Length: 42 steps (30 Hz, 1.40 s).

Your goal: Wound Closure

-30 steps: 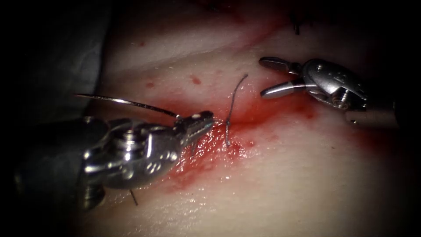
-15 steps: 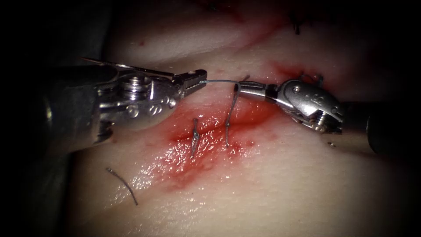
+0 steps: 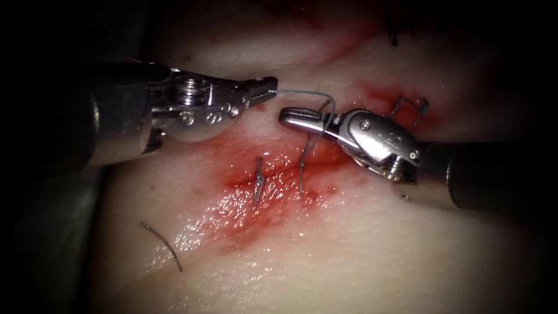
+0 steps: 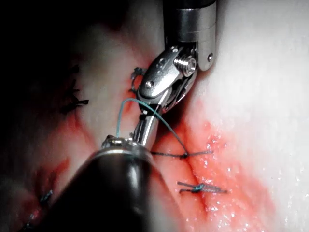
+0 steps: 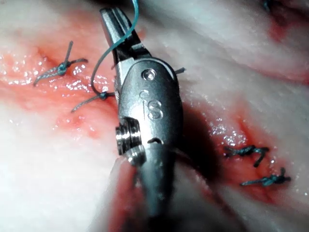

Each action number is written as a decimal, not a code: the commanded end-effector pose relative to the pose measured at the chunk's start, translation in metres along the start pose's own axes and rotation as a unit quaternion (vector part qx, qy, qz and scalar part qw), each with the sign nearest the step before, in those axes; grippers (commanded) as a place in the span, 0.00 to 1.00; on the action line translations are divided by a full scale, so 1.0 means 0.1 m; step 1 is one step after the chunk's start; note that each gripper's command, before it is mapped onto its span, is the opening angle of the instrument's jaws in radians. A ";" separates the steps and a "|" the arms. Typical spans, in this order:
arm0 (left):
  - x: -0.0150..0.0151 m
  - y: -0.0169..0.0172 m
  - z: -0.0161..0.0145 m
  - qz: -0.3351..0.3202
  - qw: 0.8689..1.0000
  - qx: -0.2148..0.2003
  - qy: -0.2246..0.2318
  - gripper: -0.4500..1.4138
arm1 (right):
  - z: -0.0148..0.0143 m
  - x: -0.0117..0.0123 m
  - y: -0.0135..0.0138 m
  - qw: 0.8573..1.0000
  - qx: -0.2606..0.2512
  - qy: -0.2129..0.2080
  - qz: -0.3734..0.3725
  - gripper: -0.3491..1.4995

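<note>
Left tool (image 3: pixel 264 87): fingers clenched on the thread (image 3: pixel 302 93) at its tips, behind the cut (image 3: pixel 273 180). Right tool (image 3: pixel 302 120): fingers closed, the thread arching over and round them; whether they pinch it is uncertain from these views. A needle is not identified with confidence. The strand descends to the knotted stitch (image 3: pixel 302 168) in the tissue (image 3: pixel 360 244), amid red fluid (image 3: pixel 244 203). Judgement: keep the strand gently taut, avoid lifting the stitch, and hold the loop clear of neighbouring knots.
</note>
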 end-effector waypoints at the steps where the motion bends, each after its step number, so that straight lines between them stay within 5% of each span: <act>1: -0.001 0.005 0.015 0.001 1.000 0.003 -0.008 0.00 | 0.007 -0.009 -0.004 1.000 0.004 0.011 0.002 0.00; 10: -0.016 0.032 0.063 -0.007 1.000 0.005 -0.028 0.00 | 0.008 -0.011 -0.006 0.998 0.042 0.047 0.008 0.00; 18: -0.021 0.044 0.075 -0.016 0.999 0.014 -0.033 0.00 | 0.005 -0.010 -0.015 0.997 0.042 0.063 0.013 0.00; 23: -0.015 0.056 0.076 -0.026 0.999 0.019 -0.035 0.00 | 0.002 -0.007 -0.018 0.996 -0.040 0.059 0.053 0.00; 24: -0.013 0.063 0.076 -0.027 0.999 0.021 -0.032 0.00 | -0.005 -0.005 -0.021 0.994 -0.088 0.025 0.052 0.00; 28: -0.012 0.076 0.080 -0.032 0.999 0.026 -0.029 0.00 | -0.010 -0.004 -0.030 0.990 -0.130 -0.025 0.054 0.00; 34: -0.004 0.087 0.081 -0.040 0.998 0.030 -0.032 0.00 | -0.008 -0.006 -0.042 0.952 -0.234 -0.068 0.188 0.00; 39: 0.003 0.095 0.086 -0.048 0.998 0.034 -0.027 0.00 | -0.014 -0.005 -0.040 0.917 -0.284 -0.042 0.279 0.20; 41: 0.007 0.100 0.090 -0.049 0.998 0.036 -0.026 0.00 | -0.020 -0.007 -0.037 0.898 -0.313 -0.026 0.308 0.44; 42: 0.009 0.101 0.091 -0.052 0.998 0.037 -0.025 0.00 | -0.023 -0.009 -0.036 0.891 -0.319 -0.021 0.321 0.45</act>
